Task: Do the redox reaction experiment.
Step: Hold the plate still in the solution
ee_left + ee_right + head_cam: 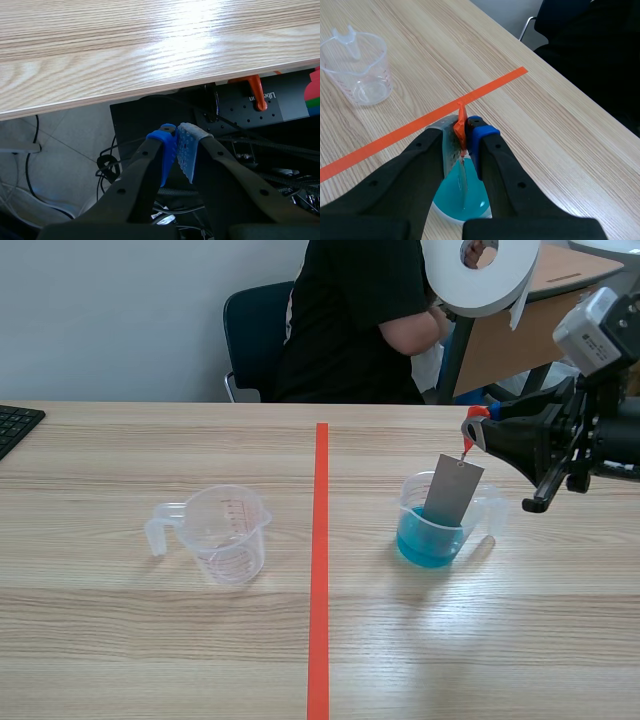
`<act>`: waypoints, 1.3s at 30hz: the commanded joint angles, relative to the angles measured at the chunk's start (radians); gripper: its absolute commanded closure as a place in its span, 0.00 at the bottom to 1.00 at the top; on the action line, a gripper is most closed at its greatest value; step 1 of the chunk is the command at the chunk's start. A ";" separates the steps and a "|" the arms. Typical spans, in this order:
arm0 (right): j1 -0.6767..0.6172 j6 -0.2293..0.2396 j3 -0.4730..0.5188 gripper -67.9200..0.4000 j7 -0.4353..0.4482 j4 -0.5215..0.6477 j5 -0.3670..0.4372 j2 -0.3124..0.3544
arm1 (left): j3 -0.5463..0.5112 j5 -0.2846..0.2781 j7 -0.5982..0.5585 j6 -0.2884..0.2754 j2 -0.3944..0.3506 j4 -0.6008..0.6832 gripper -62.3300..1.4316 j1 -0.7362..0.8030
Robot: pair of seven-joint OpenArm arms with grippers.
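A grey metal plate point(452, 490) hangs tilted from a red tag point(470, 428), its lower end dipped in the blue liquid of a clear measuring cup point(432, 530) right of the tape line. My right gripper point(478, 430) is shut on the red tag point(461, 127) directly above that cup point(460, 197); the plate's thin edge point(464, 180) shows below the fingers. An empty clear measuring cup point(228, 533) point(360, 70) stands left of the line, also seen ahead of the right gripper. My left gripper point(176, 145) is shut on nothing, below the table's front edge point(150, 100).
An orange-red tape line point(320, 560) runs down the middle of the table. A black keyboard point(15, 425) lies at the far left edge. A person in black point(350, 320) sits across the table beside a white roll point(485, 275). Cables and equipment lie under the table.
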 commanded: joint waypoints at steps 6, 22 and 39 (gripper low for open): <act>0.017 0.008 -0.001 0.98 0.000 0.008 0.008 0.011 | 0.005 0.001 -0.014 -0.007 -0.003 0.006 0.90 0.000; 0.014 0.008 0.003 0.97 -0.010 0.010 0.011 0.011 | 0.005 0.001 -0.014 -0.007 -0.003 0.006 0.90 0.000; 0.011 0.008 0.110 0.97 -0.163 0.149 0.108 0.042 | 0.005 0.001 -0.014 -0.007 -0.003 0.006 0.90 0.000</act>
